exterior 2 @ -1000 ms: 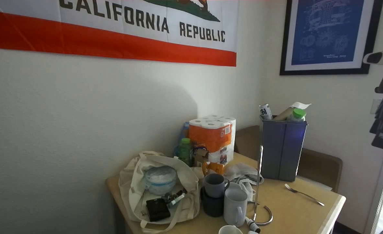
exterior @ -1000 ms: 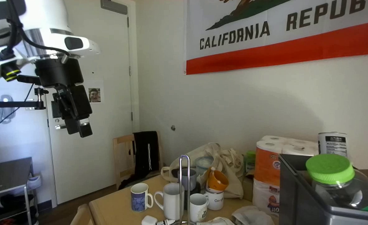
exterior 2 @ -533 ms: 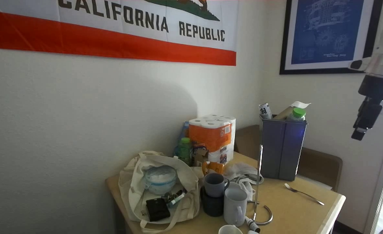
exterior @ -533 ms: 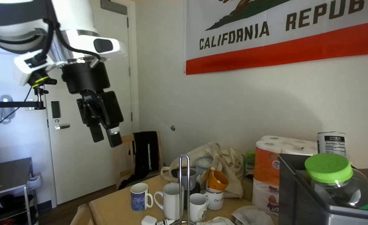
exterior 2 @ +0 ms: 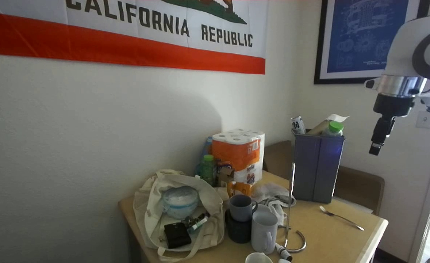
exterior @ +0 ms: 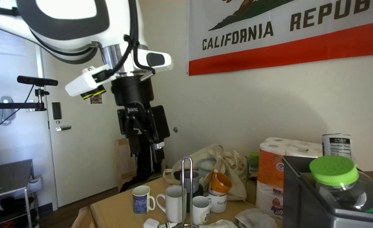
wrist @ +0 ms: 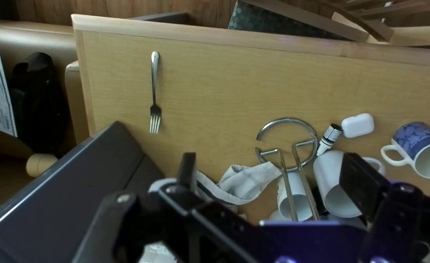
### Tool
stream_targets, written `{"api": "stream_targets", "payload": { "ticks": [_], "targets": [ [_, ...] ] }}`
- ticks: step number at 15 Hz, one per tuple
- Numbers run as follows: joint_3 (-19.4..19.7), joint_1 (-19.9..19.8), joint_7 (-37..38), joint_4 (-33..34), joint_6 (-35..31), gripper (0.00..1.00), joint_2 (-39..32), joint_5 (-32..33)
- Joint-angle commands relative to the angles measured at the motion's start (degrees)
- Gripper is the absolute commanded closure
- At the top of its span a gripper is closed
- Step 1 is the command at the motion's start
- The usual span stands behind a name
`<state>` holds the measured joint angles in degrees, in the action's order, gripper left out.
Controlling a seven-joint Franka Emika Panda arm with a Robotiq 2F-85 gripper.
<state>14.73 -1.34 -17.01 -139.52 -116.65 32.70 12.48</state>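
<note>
Since one second ago, the gripper (exterior: pixel 147 152) has travelled inward in both exterior views, in an exterior view from near nine o'clock to between seven and eight; the articles on the table (wrist: pixel 218 80) keep their places; the gripper stands wide, its jaws well parted.

Wrist view, clock read from the base of the chrome stand (wrist: pixel 301 168): the stand is upright on the table, seen between the parted jaws and well apart from them; a tall white mug (wrist: pixel 330 171) stands at four o'clock, partly hidden behind one jaw; a blue-patterned mug (wrist: pixel 419 140) stands at three, farther out; a small black-capped tube (wrist: pixel 328 138) lies at three, just beside the base; a white case (wrist: pixel 358 125) lies between two and three, near the tube; a fork (wrist: pixel 154 84) lies at ten, handle toward twelve, tines toward six; a crumpled cloth (wrist: pixel 246 182) lies between seven and eight, contact with the stand not determinable; a grey bin (wrist: pixel 80 190) stands between eight and nine.

Room, clock read from frame centre: in an exterior view, a California Republic flag (exterior: pixel 284 34) hangs at two; a pale door (exterior: pixel 91 133) stands at nine; a wooden chair (exterior: pixel 122 142) at eight; a pack of paper rolls (exterior: pixel 270 171) at four; a green-lidded jar (exterior: pixel 341 183) projects from the bin; in an exterior view, an open tote bag (exterior 2: pixel 142 204) rests at seven; a framed blue print (exterior 2: pixel 364 40) hangs at two.
</note>
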Motion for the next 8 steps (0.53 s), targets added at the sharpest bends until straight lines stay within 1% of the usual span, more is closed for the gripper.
{"api": "stream_targets", "payload": {
  "ticks": [1, 4, 8],
  "targets": [
    [1.2, -2.05, -3.81, 3.48, -2.58, 0.0, -6.88, -1.0],
    [3.62, -3.59, -7.09, 3.04, -6.39, 0.0, -10.09, -2.26],
    [7.4, -5.35, -12.81, 2.12, -10.57, 0.0, -13.43, -6.41]
  ]
}}
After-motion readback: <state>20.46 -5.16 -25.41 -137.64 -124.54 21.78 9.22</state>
